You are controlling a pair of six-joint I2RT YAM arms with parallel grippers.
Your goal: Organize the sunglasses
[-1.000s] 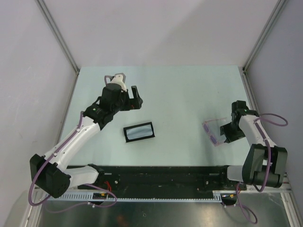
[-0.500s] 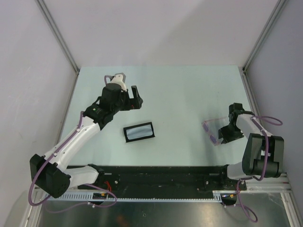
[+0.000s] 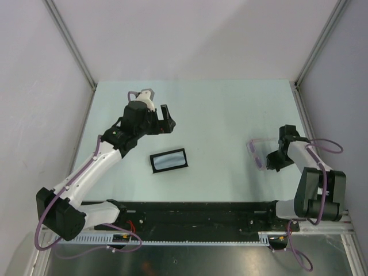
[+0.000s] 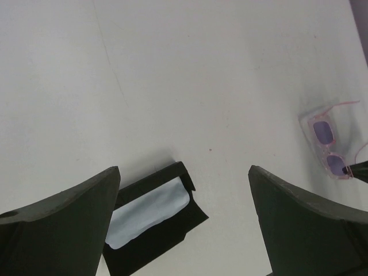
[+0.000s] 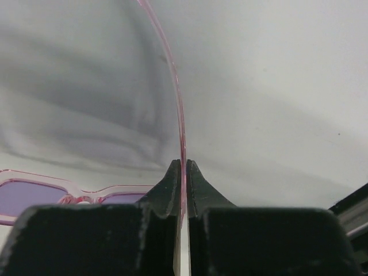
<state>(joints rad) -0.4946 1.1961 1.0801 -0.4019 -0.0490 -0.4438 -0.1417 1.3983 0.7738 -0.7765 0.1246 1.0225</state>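
The sunglasses, pale pink frame with purple lenses, lie at the right of the table; they also show in the left wrist view. My right gripper is shut on one thin pink temple arm, pinched between its fingertips, with the lenses low at the left. My left gripper is open and empty, hovering above the table beyond the black case. The open black case holds a pale blue cloth and lies left of centre.
Grey walls and metal posts enclose the pale green table. A black rail runs along the near edge by the arm bases. The case sits between my left fingers in the left wrist view.
My right gripper has come down and closed on the temple arm of the sunglasses, which have shifted a little. The left arm has barely moved.
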